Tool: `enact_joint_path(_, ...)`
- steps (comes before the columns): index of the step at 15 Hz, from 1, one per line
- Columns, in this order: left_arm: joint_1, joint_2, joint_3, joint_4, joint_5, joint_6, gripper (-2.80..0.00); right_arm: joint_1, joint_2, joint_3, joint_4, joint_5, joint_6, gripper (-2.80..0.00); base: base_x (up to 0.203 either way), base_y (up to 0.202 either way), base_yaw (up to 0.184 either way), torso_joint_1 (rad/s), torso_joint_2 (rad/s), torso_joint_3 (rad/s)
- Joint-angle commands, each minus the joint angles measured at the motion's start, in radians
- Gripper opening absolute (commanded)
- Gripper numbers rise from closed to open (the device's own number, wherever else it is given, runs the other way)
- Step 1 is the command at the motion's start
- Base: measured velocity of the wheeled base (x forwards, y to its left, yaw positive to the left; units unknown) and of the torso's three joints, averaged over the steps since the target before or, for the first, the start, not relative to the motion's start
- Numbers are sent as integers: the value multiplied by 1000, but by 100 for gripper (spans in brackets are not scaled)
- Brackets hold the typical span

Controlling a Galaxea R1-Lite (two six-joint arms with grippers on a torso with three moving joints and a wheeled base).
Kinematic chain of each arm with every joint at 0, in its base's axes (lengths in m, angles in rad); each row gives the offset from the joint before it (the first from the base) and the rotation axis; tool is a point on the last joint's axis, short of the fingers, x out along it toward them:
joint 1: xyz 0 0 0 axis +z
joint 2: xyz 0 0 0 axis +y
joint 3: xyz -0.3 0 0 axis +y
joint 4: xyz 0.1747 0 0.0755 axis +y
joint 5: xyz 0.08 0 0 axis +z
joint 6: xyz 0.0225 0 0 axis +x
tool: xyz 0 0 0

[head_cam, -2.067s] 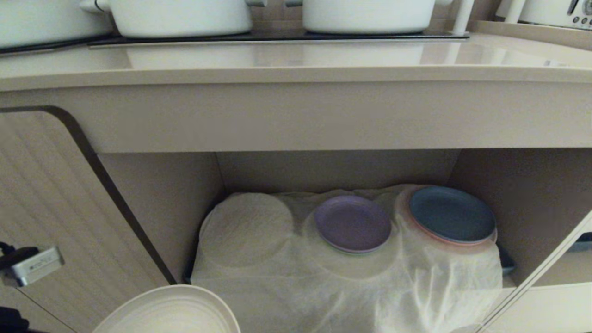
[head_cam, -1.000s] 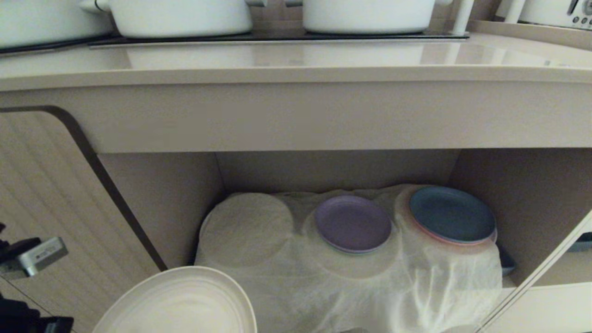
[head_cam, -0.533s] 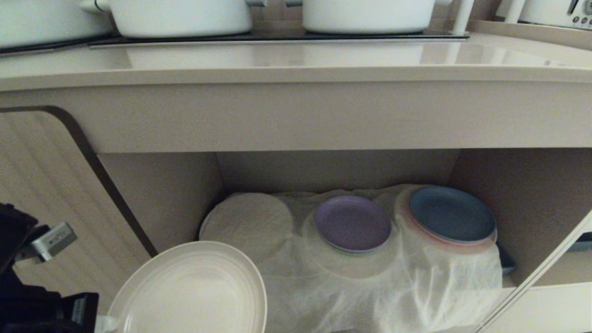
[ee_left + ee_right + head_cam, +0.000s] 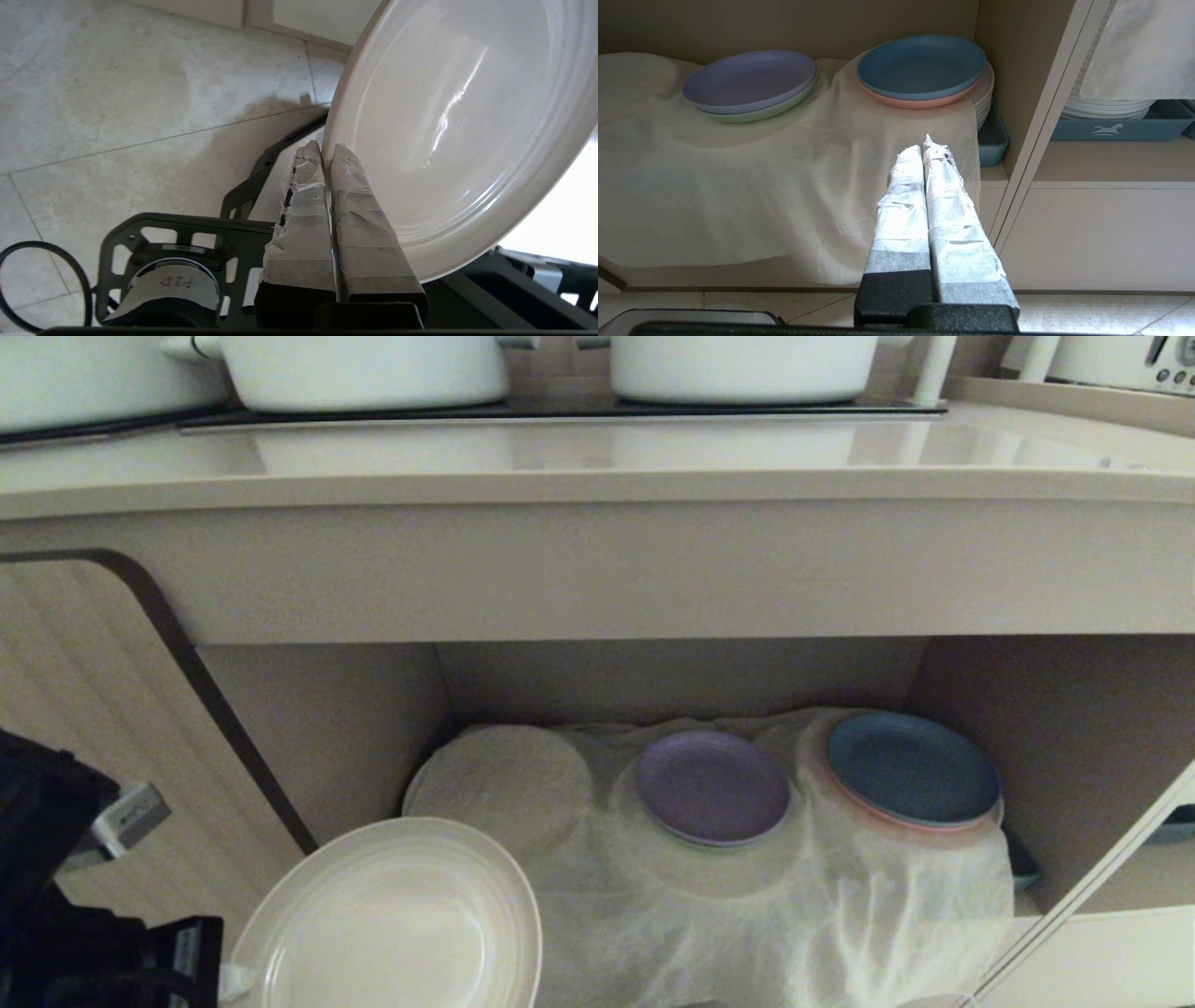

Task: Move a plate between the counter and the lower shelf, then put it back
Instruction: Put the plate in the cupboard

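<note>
Left wrist view: left gripper clamped on the rim of the plate, carried just beyond its tips in front of the lower shelf, off the surface; placing and return remain; right gripper closed, empty, idle

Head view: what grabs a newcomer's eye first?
The plate, low at the left in front of the lower shelf, its rim pinched by the shut left end effector. Behind it, on the shelf's white cloth, a purple plate sits mid-shelf and a blue plate to its right. White pots stand on the counter above.
</note>
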Motion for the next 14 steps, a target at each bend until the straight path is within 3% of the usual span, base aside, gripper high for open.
enact_joint_path(1,-94,5,0,4,27,-46,-280,0,1,0,0,0,0,-280,0,0,0,0,0,0)
enact_joint_path(5,-250,51,-11,4,119,-201,-280,0,1,0,0,0,0,-280,0,0,0,0,0,0)
enact_joint_path(7,-256,75,-10,4,128,-228,-280,0,1,0,0,0,1,-280,0,0,0,0,0,0)
enact_joint_path(10,-259,143,-14,4,152,-318,-280,2,1,0,0,0,1,-280,0,0,0,0,0,0)
enact_joint_path(12,-261,166,-16,2,161,-331,-280,0,1,0,0,0,1,-280,0,0,0,0,0,0)
enact_joint_path(14,-261,183,0,-88,189,-330,-280,1,1,0,0,0,0,-280,0,0,0,0,0,0)
